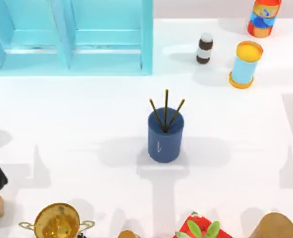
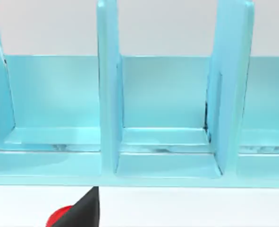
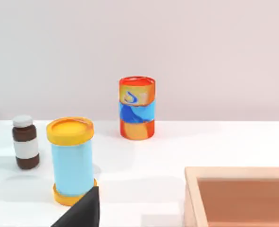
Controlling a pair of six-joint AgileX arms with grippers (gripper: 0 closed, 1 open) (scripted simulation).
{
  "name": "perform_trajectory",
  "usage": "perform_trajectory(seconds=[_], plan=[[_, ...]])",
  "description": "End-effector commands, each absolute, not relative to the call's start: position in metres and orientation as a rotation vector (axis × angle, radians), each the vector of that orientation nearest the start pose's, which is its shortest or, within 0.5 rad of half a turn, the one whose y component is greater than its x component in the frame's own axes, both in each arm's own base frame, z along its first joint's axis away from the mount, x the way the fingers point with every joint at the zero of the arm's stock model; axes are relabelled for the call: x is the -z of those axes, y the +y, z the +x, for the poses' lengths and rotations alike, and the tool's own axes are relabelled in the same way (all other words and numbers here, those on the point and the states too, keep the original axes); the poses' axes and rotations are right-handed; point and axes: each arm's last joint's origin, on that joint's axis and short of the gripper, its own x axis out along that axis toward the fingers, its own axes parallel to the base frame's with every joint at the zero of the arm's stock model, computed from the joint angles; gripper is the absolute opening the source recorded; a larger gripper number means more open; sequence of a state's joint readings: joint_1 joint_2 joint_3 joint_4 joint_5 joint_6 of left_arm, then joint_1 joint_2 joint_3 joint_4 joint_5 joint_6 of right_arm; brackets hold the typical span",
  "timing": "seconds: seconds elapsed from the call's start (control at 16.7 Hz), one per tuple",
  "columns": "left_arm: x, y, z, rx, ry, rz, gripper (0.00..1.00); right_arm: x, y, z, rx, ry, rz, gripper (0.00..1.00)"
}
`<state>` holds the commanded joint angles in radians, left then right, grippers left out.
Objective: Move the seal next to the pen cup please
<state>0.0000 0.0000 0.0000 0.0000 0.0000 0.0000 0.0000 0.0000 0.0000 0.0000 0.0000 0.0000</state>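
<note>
Red and glossy, a sliver of the seal is peeking out beside a dark finger of the left gripper in the left wrist view, with the light blue shelf unit standing beyond it on the white counter; whether that finger is touching the seal or only passing in front of it, I cannot tell, nor how wide the gripper is standing. Seen from above, the pen cup is standing upright near the middle of the counter with three thin sticks poking out. My judgement is that the pick-up is in hand: the next move is calling for a sure hold on the knob, a lift, then a carry towards the cup. Over on the right, the right gripper is idling near the light blue can
</note>
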Motion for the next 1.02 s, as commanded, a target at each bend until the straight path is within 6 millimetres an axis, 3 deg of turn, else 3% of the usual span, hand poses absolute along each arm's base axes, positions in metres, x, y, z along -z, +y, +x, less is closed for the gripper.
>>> perform_trajectory(seconds=[0.3,0.6,0.84,1.02], plan=[[-0.171,0.000,0.106,-0.010,0.054,0.009,1.00,-0.160,-0.001,0.106,0.000,0.000,0.000,1.00],[-0.227,0.005,0.120,-0.036,0.296,0.043,1.00,-0.160,-0.001,0.106,0.000,0.000,0.000,1.00],[-0.275,0.014,0.170,-0.047,0.623,0.063,1.00,-0.160,-0.001,0.106,0.000,0.000,0.000,1.00],[-0.289,0.026,0.225,-0.045,0.903,0.066,1.00,-0.160,-0.001,0.106,0.000,0.000,0.000,1.00]])
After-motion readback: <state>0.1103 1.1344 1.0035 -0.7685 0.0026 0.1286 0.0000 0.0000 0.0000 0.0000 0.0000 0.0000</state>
